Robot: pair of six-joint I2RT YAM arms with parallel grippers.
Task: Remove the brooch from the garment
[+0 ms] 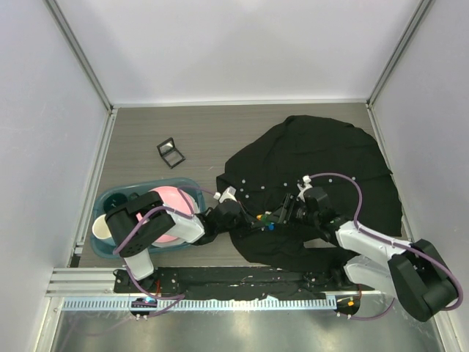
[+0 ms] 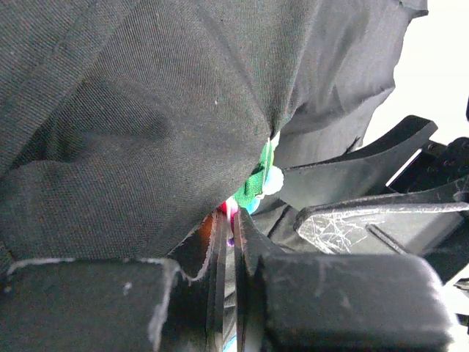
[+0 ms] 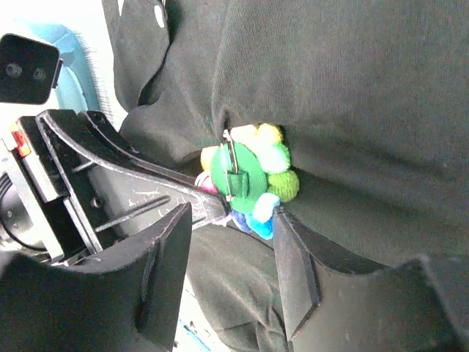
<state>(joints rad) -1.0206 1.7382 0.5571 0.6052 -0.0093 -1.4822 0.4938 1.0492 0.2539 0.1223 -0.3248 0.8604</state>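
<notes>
- The brooch point(image 3: 245, 180) sits on a raised fold of the garment point(image 1: 322, 158), at the shirt's near-left part, between the two grippers; green back turned to the right wrist camera, metal pin bar across it, yellow, white, green and blue petals around the rim
- From above it's only a speck of green and blue on the black cloth
- Left gripper point(image 2: 229, 220) is right on it; fingers point(image 2: 253, 246) pressed almost together, just a sliver between them, red and purple petal bits caught at the tips; it has the brooch by its edge
- Right gripper point(image 3: 234, 224) comes in from the other side; jaws apart, one finger either side of the brooch, holding nothing; the blue petal lies just beside the right-hand finger, and I cannot tell if they touch
- Shirt spreads over the right half of the table point(image 1: 183, 132), white buttons dotted along it
- Far left, a blue basin point(image 1: 110, 202) with a pink plate point(image 1: 172, 198) inside; a small black frame point(image 1: 171, 152) stands behind it, well apart from the shirt
</notes>
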